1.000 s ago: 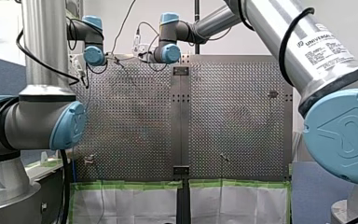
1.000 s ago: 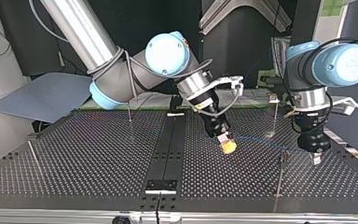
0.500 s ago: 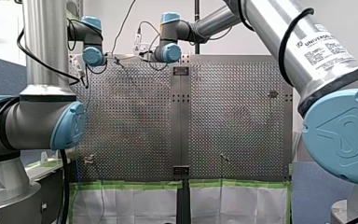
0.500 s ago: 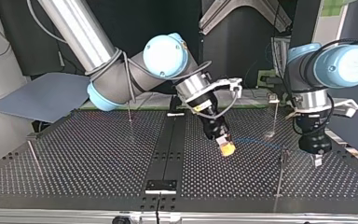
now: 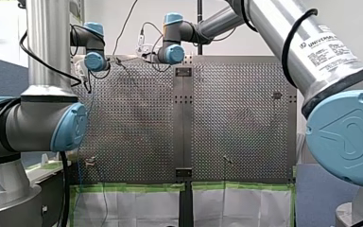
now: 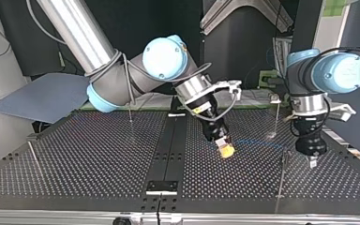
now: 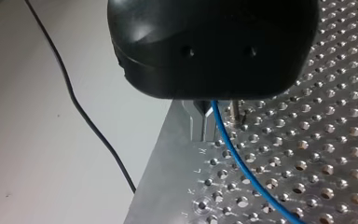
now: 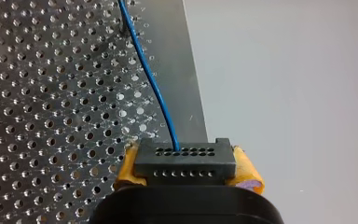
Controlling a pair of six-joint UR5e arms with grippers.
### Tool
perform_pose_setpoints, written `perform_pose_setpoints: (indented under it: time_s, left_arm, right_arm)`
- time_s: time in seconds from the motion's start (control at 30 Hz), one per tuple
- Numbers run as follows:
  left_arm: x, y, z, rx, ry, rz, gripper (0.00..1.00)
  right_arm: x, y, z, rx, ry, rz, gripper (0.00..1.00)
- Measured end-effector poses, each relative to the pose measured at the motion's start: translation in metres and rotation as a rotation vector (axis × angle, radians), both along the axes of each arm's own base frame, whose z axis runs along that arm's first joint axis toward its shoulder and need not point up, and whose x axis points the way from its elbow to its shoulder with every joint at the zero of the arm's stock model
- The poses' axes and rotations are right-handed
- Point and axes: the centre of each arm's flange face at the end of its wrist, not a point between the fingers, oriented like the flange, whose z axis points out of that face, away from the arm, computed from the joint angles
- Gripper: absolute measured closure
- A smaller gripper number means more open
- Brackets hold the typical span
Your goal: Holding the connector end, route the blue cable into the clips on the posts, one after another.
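In the top view my right gripper, with yellow pads, is shut on the black connector just right of the table's centre rail. The blue cable runs from it across the perforated table to my left gripper, which hangs low near the table's right edge. In the left wrist view my left gripper is shut, and the blue cable comes out from between its fingertips beside a thin post. In the right wrist view the cable leads away toward another post.
Thin posts stand at the top view's right and front right, and two more at its left. A grey sheet lies beyond the table's far left corner. A black wire runs on the floor beside the table edge.
In the top view both grippers have shifted slightly left: my right gripper with the connector, my left gripper with the cable. Both grips are unchanged.
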Motion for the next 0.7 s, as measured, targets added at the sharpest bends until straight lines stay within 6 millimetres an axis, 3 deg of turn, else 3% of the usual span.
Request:
perform_pose_setpoints:
  time_s: [0.43,0.7]
  left_arm:
    - [0.008,0.005,0.014,-0.030,-0.051,-0.037,1.00]
    - [0.022,0.007,0.019,-0.056,-0.056,-0.055,1.00]
  right_arm:
    - [-0.002,-0.009,-0.004,0.000,0.003,0.002,1.00]
    - [0.008,-0.014,-0.012,-0.002,0.006,0.021,1.00]
